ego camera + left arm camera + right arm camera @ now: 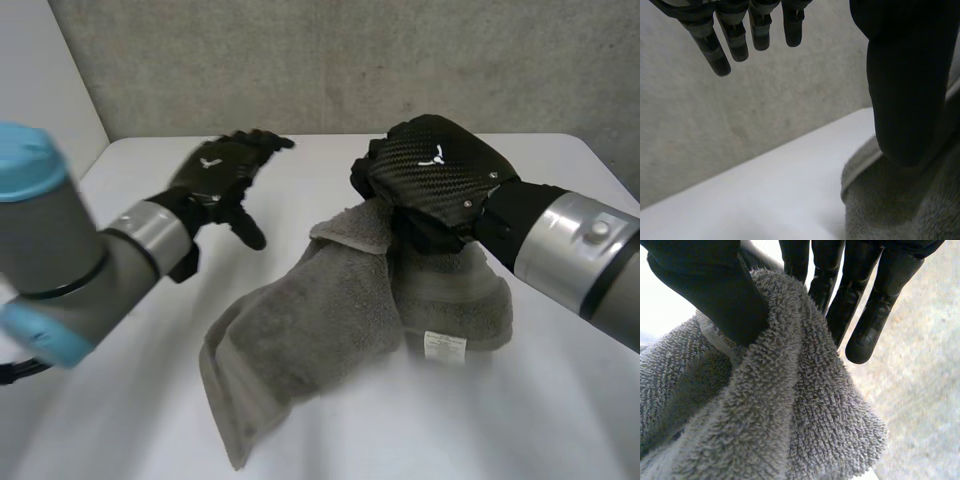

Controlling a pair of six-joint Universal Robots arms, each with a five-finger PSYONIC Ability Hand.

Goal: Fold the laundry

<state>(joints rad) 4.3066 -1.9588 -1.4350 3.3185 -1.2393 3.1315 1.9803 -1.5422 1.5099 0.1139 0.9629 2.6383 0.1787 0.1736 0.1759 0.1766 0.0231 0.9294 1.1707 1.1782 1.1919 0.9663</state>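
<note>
A grey terry towel point(330, 330) hangs bunched from my right hand over the white table point(120, 430), with a white label at its near right. My right hand point(440, 170) sits at the towel's far edge, lifting it. In the right wrist view the towel point(790, 415) is pinched between the thumb point(715, 290) and the fingers point(865, 315). My left hand point(215, 175) hovers to the left of the towel, apart from it, fingers spread. In the left wrist view its fingers point(735, 40) and thumb point(905, 90) are straight and hold nothing; the towel point(900, 200) lies under the thumb.
A grey wall point(350, 60) stands behind the table's far edge. Bare table surface lies to the left of the towel and in front of it.
</note>
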